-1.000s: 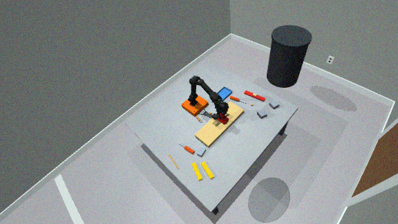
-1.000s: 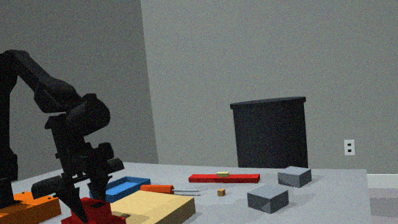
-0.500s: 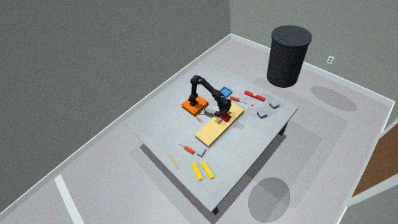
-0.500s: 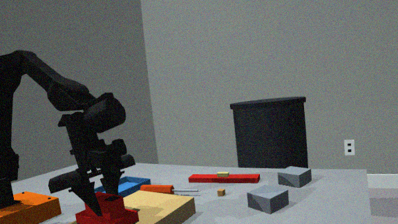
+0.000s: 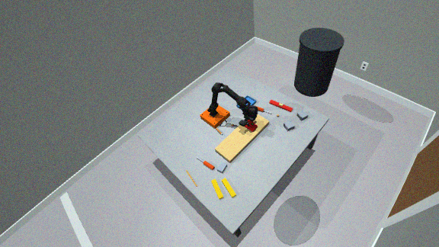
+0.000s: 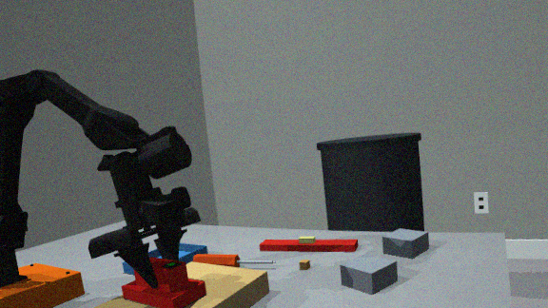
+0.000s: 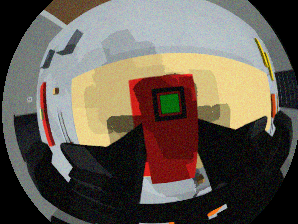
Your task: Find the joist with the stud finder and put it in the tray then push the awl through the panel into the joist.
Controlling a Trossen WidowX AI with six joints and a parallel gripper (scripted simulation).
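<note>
Red stud finder (image 5: 251, 126) (image 6: 164, 288) (image 7: 172, 137), green sq. lit, is gripped by the claw (image 5: 249, 123) (image 6: 164, 273) (image 7: 171, 145) on the wood panel (image 5: 241, 142) (image 6: 238, 281) (image 7: 100, 95), nr its far end in top view. Behind: blue tray (image 5: 250, 101) (image 6: 192, 249), w/ orange-handled tool (image 5: 260, 109) (image 6: 216, 259) just beside, then red level (image 5: 280, 105) (image 6: 285, 245) (image 7: 46, 115).

The grey table (image 5: 263, 168) (image 6: 314, 290) (image 7: 165, 42) carries a pale wooden panel (image 5: 238, 142) (image 6: 247, 282) (image 7: 100, 100).

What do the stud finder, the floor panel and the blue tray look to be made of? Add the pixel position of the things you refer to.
Stud finder (image 5: 251, 127) (image 6: 164, 296) (image 7: 172, 137): probably matte red plastic, evenly coloured.
Floor panel (image 5: 238, 144) (image 6: 243, 280) (image 7: 100, 100): likely wood, from its pale tan colour; no grain visible.
Blue tray (image 5: 250, 100) (image 6: 194, 249): plastic or painted metal, flat blue.
</note>
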